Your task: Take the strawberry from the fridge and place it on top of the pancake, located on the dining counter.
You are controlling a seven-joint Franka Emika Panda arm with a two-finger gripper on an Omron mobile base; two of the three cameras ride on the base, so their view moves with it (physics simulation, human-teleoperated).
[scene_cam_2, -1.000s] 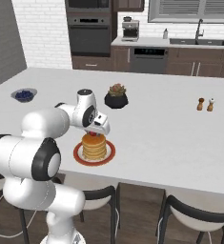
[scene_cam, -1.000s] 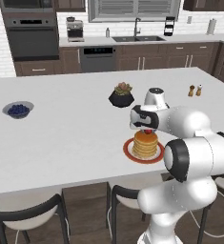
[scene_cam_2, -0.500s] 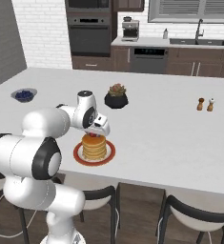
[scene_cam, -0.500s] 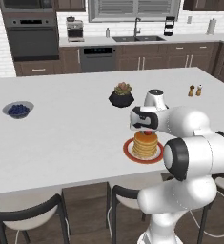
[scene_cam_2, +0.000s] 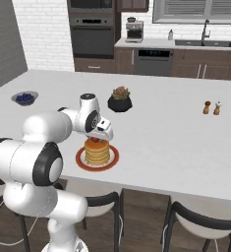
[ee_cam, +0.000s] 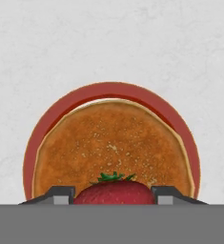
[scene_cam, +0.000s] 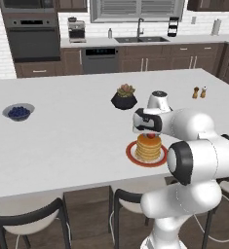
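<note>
White dining counter [scene_cam: 77,141] stretches toward dark cabinets [scene_cam: 150,56]; the gripper [ee_cam: 113,196] brackets the strawberry [ee_cam: 114,193] above the pancake [ee_cam: 111,150], grip uncertain.

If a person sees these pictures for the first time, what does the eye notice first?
First, the big white arm bent over the dining counter, its gripper just above the pancake near the counter's front edge. In the hand view, the strawberry sits between the jaws over the stack. Farther back stand a potted succulent and a blueberry bowl.

No readable text or labels anywhere.
</note>
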